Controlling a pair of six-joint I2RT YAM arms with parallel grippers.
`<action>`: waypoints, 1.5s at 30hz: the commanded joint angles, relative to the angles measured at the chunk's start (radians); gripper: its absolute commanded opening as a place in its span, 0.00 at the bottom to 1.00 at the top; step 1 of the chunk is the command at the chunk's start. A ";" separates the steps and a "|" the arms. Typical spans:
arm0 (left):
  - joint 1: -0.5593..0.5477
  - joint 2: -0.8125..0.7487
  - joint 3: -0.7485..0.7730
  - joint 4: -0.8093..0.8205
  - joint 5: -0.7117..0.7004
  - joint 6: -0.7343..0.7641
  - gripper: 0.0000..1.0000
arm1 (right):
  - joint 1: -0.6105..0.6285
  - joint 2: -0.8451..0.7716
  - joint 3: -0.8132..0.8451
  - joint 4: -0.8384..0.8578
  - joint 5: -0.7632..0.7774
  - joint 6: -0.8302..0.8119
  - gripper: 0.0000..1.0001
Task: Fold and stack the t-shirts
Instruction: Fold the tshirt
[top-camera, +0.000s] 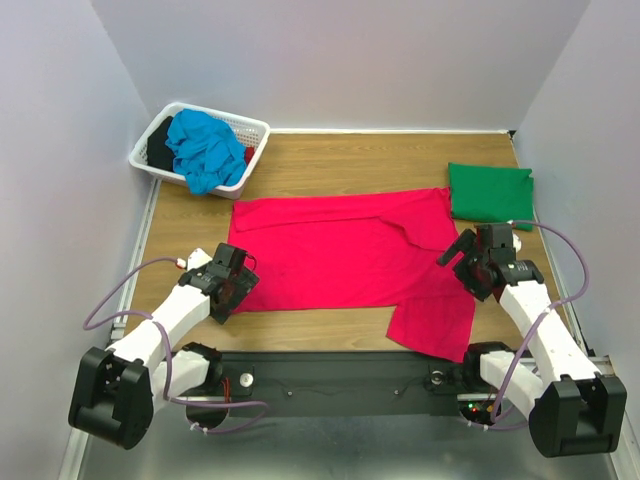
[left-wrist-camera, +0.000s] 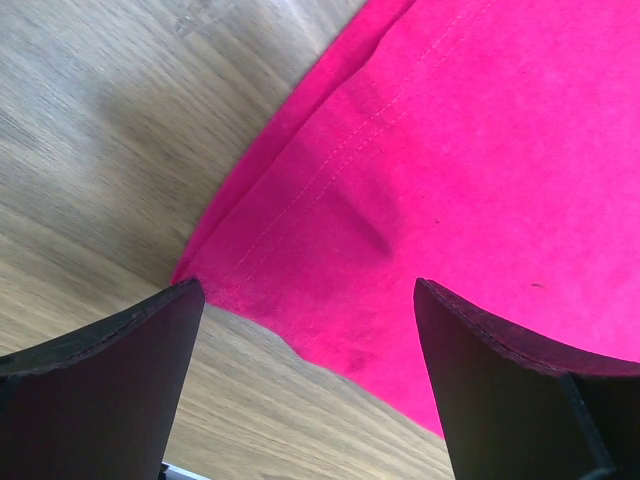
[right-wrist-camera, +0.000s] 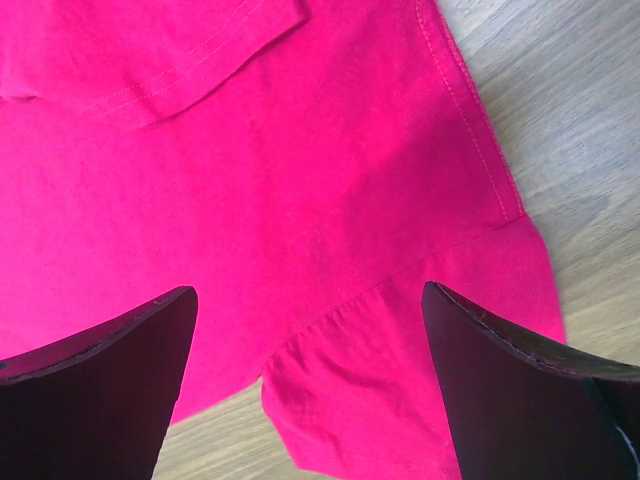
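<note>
Hovering spread wide, pinching nothing: L gripper (left-wrist-camera: 307, 287) over near-left corner of pink tee (top-camera: 330, 262), R gripper (right-wrist-camera: 309, 291) over its sleeve. Lying folded far right: green tee (top-camera: 490, 190).

Dark cloth (top-camera: 158, 157): mostly hidden under the turquoise-blue t-shirt (top-camera: 200, 150) in the white plastic lattice basket (top-camera: 252, 128).
Crimson-pink cloth t-shirt (left-wrist-camera: 480, 150): cut off by both wrist views' edges.
Small red scrap (top-camera: 248, 155): too small to identify.

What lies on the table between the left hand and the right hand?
The crimson-pink t-shirt, spread flat, fills the stretch between the left hand and the right hand, as the top view shows.
</note>
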 joint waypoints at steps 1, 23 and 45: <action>0.005 -0.022 -0.013 0.008 -0.021 -0.030 0.99 | -0.007 0.000 0.037 0.007 0.034 0.012 1.00; 0.005 0.027 -0.012 0.034 -0.020 0.001 0.42 | -0.009 -0.042 0.047 -0.045 0.025 0.032 1.00; -0.015 0.171 0.108 -0.135 0.077 -0.090 0.43 | -0.009 0.049 0.024 0.023 -0.064 -0.039 1.00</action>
